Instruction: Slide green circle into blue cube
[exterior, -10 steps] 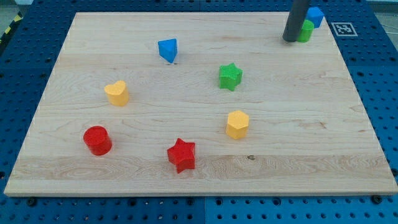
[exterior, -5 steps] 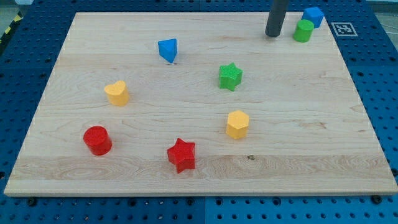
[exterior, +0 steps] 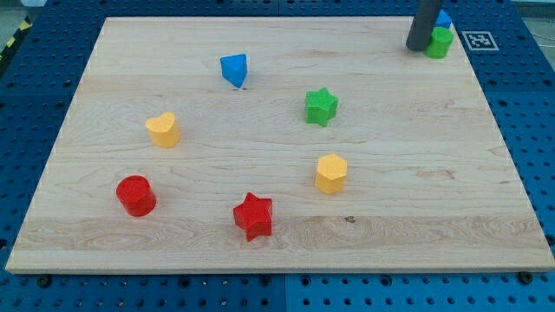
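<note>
The green circle (exterior: 440,43) stands at the board's top right corner, touching the blue cube (exterior: 445,19) just above it. The dark rod comes down from the view's top; my tip (exterior: 419,48) rests on the board right against the green circle's left side. The rod hides the left part of the blue cube.
A blue wedge-like block (exterior: 234,69) lies upper centre-left, a green star (exterior: 321,107) in the middle, a yellow heart (exterior: 162,130) at left, a yellow hexagon (exterior: 330,172) centre-right, a red cylinder (exterior: 135,195) lower left, a red star (exterior: 253,216) lower centre. The board's right edge (exterior: 499,130) is close to the tip.
The rod swung left away from the green circle, then came back right against it. The green circle has shifted right and now sits under the blue cube.
</note>
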### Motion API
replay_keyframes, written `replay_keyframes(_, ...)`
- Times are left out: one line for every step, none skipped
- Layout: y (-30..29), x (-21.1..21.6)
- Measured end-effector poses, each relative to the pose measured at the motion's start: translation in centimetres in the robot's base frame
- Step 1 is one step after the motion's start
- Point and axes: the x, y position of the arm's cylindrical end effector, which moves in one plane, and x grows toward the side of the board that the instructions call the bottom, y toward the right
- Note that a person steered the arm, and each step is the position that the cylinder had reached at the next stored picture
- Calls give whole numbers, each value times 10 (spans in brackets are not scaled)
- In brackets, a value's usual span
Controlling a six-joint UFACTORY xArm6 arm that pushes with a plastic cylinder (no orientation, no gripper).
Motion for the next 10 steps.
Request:
replay_keyframes(3, 0)
replay_keyframes(-3, 6)
replay_keyframes(-4, 20)
replay_keyframes(-4, 36)
replay_keyframes(15, 37)
replay_keyframes(25, 37)
replay_keyframes(25, 37)
replay_keyframes(36, 33)
replay_keyframes(37, 33)
replay_keyframes(37, 33)
